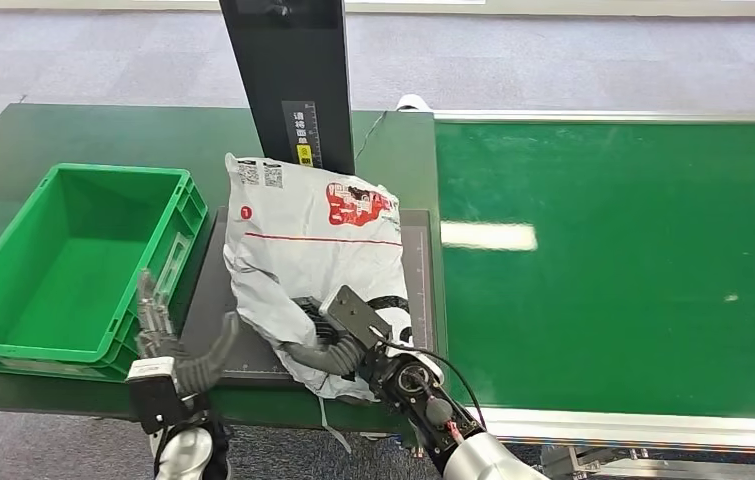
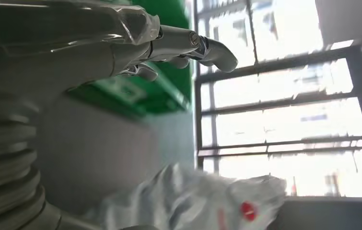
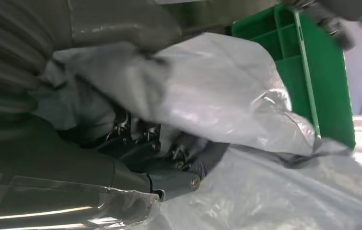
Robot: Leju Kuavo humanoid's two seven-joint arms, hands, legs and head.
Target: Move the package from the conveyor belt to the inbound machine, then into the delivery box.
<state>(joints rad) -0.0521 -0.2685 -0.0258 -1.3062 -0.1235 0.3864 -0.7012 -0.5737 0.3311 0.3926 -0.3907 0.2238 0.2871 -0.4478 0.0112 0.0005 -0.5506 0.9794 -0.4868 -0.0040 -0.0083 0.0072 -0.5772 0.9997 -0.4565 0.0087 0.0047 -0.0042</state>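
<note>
The package point(image 1: 313, 240), a crumpled white-grey poly bag with a red logo and a red line, lies on the dark plate of the inbound machine point(image 1: 419, 285). My right hand point(image 1: 341, 328) is letting go of the package's near end, its dark fingers point(image 3: 169, 160) curled into the folds of the package point(image 3: 217, 86). My left hand point(image 1: 156, 318) stands to the left of the bag with its fingers point(image 2: 183, 43) straight and apart, holding nothing. It is beside the near right corner of the green delivery box point(image 1: 118, 172). The package point(image 2: 193, 196) appears blurred beyond that hand.
The machine's black upright post point(image 1: 293, 80) rises behind the package. The green conveyor belt point(image 1: 613, 260) stretches to the right with a silver frame along its near edge. The green box point(image 3: 322, 72) is open on top, with nothing inside. Grey carpet lies beyond the table.
</note>
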